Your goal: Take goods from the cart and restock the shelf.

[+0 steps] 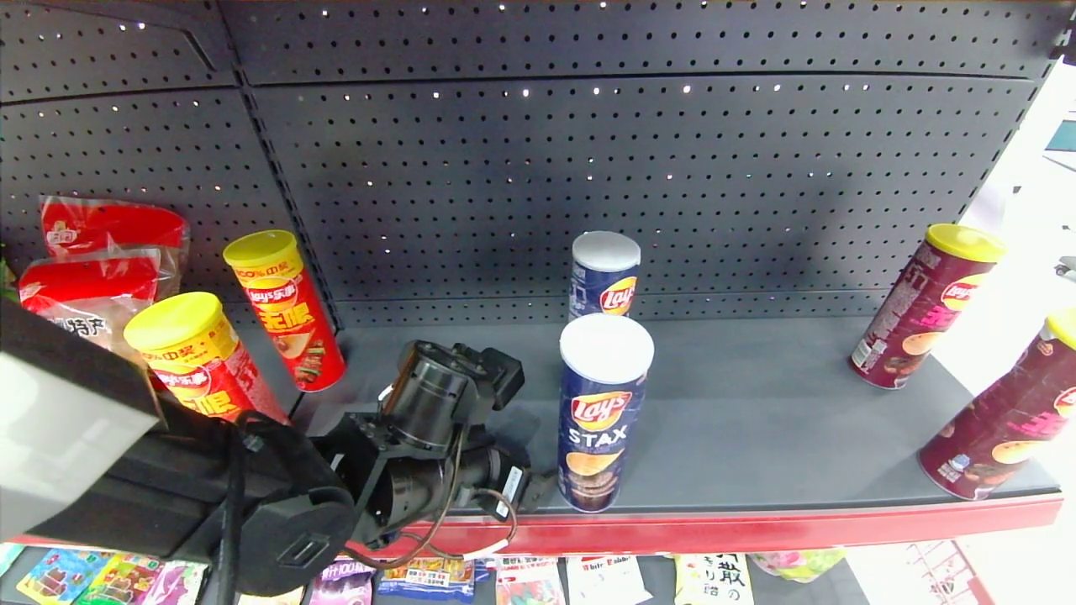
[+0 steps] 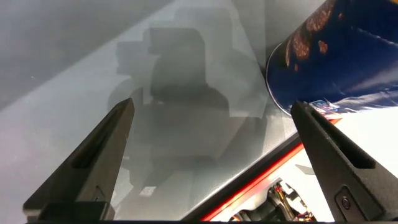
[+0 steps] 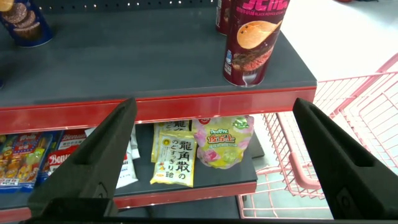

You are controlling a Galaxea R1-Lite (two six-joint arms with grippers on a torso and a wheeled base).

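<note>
A blue chip can (image 1: 603, 412) with a white lid stands upright near the shelf's front edge, and a second blue can (image 1: 603, 273) stands behind it. My left gripper (image 1: 531, 490) sits low over the shelf just left of the front can's base. In the left wrist view the left gripper (image 2: 212, 106) is open over bare grey shelf (image 2: 74, 56), with the blue can (image 2: 336, 56) just beyond one fingertip and not between the fingers. My right gripper (image 3: 214, 102) is open and holds nothing, out in front of the shelf's red edge (image 3: 186, 106).
Two red cans (image 1: 286, 307) and red bags (image 1: 101, 252) lean at the shelf's left. Two maroon cans (image 1: 925, 307) stand at the right end, one (image 3: 252, 43) near the front corner. Snack packets (image 3: 174, 158) fill the lower shelf. A pink wire cart (image 3: 348, 143) is to the right.
</note>
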